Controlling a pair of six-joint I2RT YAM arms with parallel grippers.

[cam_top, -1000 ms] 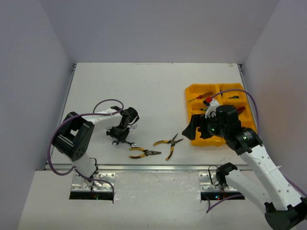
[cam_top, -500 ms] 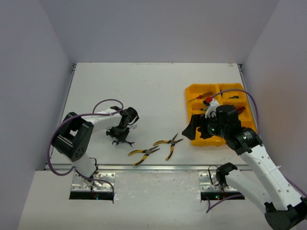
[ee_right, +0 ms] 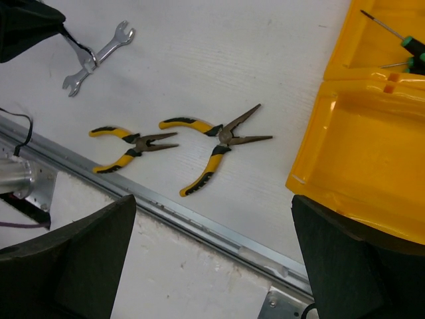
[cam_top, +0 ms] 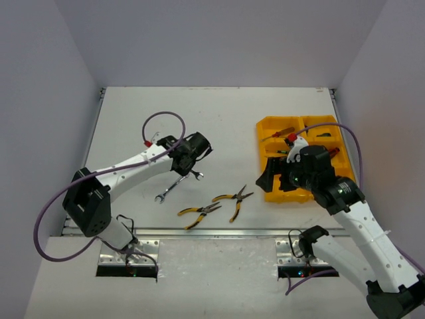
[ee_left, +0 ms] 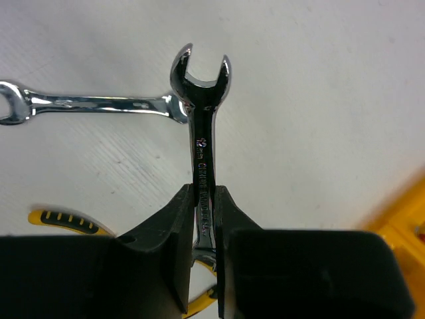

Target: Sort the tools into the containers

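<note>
My left gripper [ee_left: 202, 193] is shut on the shaft of a small silver wrench [ee_left: 201, 80], whose open end sticks out past the fingertips. From above, that gripper [cam_top: 191, 165] hangs over the table's middle left. A second wrench [cam_top: 170, 189] lies flat just beside it [ee_left: 86, 104]. Two yellow-handled pliers [cam_top: 199, 211] [cam_top: 234, 199] lie near the front edge. The yellow tray [cam_top: 261, 143] stands at the right, with screwdrivers and other tools in its compartments. My right gripper [cam_top: 271, 181] hovers open and holds nothing at the tray's near left corner [ee_right: 212, 199].
A metal rail [ee_right: 199, 222] runs along the table's front edge, just below the pliers. Green-handled screwdrivers [ee_right: 410, 45] lie in a tray compartment. A purple cable [cam_top: 163, 119] loops above the left arm. White walls close in the table on three sides.
The left arm has swung right and away from the front edge, carrying one wrench off and leaving the other behind. One pair of pliers turned slightly. The right arm has barely moved.
</note>
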